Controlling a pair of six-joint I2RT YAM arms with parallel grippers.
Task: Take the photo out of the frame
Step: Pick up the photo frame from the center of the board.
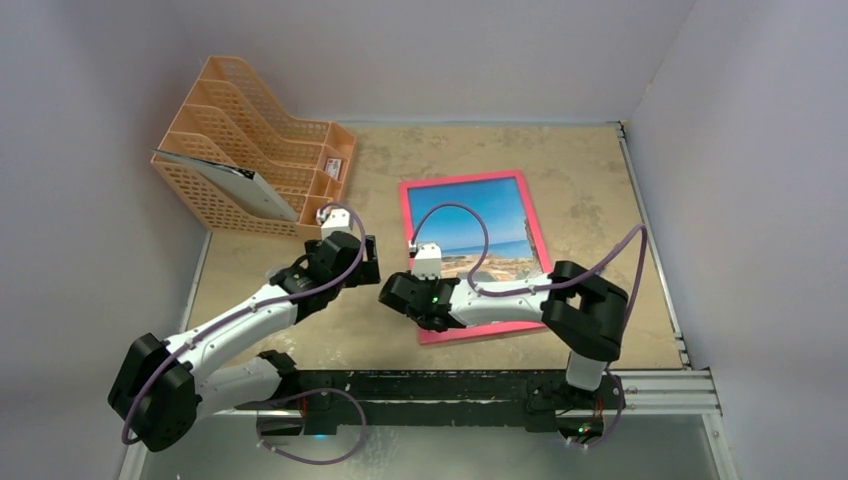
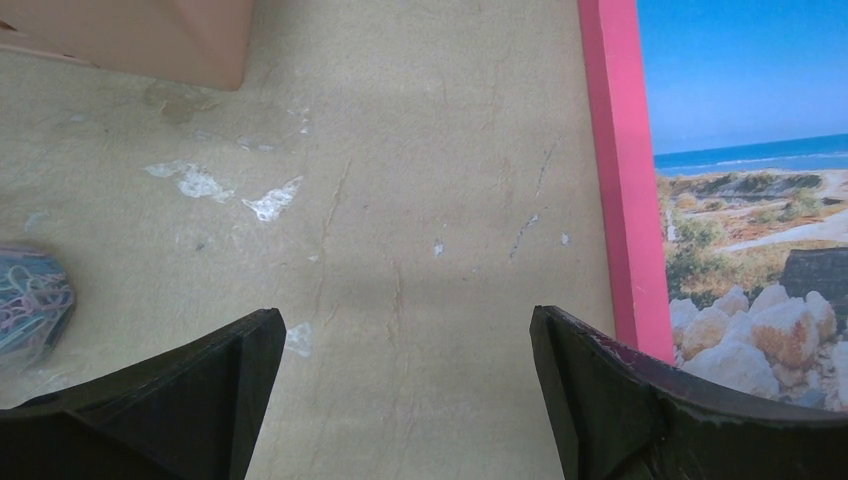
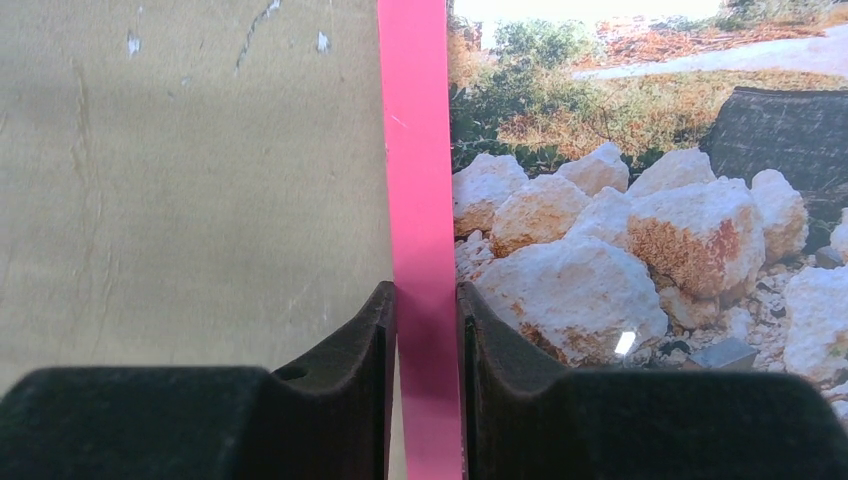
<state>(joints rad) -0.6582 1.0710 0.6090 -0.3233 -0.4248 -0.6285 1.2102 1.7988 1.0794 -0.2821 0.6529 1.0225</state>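
The pink-red frame (image 1: 405, 215) lies flat, face up, on the tabletop right of centre. The photo (image 1: 480, 225) of blue sky, sea and pale rocks sits inside it. My right gripper (image 1: 392, 293) is at the frame's left rail near the near-left corner. In the right wrist view its fingers (image 3: 425, 300) press on both sides of the pink rail (image 3: 415, 150), with the photo's rocks (image 3: 620, 200) just to the right. My left gripper (image 1: 372, 262) hovers left of the frame, wide open (image 2: 405, 330) over bare table. The pink rail (image 2: 620, 170) and photo (image 2: 740, 150) lie to its right.
An orange mesh file rack (image 1: 250, 150) holding a folder stands at the back left, and its corner shows in the left wrist view (image 2: 150, 35). A bundle of coloured rubber bands (image 2: 30, 300) lies at the left. A metal rail (image 1: 660, 385) runs along the near edge.
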